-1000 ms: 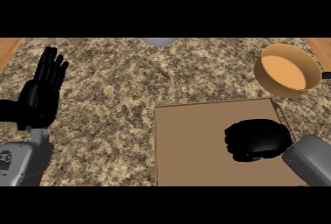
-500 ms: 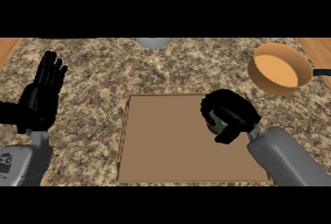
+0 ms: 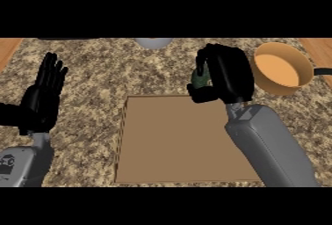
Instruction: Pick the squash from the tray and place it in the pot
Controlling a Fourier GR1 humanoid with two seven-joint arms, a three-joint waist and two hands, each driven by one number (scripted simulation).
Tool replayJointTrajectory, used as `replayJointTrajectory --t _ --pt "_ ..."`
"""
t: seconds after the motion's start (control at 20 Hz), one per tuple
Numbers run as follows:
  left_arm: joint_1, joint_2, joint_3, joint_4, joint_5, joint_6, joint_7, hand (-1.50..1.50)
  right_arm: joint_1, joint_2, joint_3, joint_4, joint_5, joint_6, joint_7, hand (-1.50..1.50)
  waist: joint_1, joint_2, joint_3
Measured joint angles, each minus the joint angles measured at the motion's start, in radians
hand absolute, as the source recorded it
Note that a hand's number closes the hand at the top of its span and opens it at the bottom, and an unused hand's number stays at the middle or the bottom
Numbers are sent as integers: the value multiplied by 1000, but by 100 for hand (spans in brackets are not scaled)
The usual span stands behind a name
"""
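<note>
Roughly halfway: speckled granite counter [image 3: 97,66], then flat brown rectangular tray [image 3: 182,145], nothing on it now. Beyond the tray's far-right corner, round orange pot [image 3: 280,70] shows nothing inside. Right hand [image 3: 227,74] sits over the tray's far edge, fingers clenched round the dark green squash [image 3: 200,79]; carry and drop remain. Left hand [image 3: 42,96] rests left of the tray, fingers straight.

Bare speckled tabletop [image 3: 97,70] lies between the right robot hand [image 3: 224,74] and the orange pot [image 3: 280,68]; nothing stands in that narrow gap. The pot's mouth is unobstructed.
</note>
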Motion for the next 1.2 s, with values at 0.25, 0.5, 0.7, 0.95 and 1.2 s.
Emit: replayJointTrajectory --t 0.25,0.5,0.7,0.95,1.2 --pt "-8 -6 -3 -14 -1 -3 6 0 -89 5 -59 -118 132 57 249 150 14 10 3" --pt "-4 -12 2 -12 -1 -19 -4 0 -77 -86 -171 -236 128 166 304 150 22 18 5" --pt "-10 -6 18 -9 3 -36 -3 0 -54 -172 -288 -237 70 226 262 150 28 22 5" --pt "-8 -30 3 -20 -22 -22 2 0 -16 -272 -427 -148 -3 209 131 150 35 25 6" --pt "-8 -41 -1 -47 -33 -15 29 0 43 -349 -556 -11 -76 117 -55 150 40 27 6"
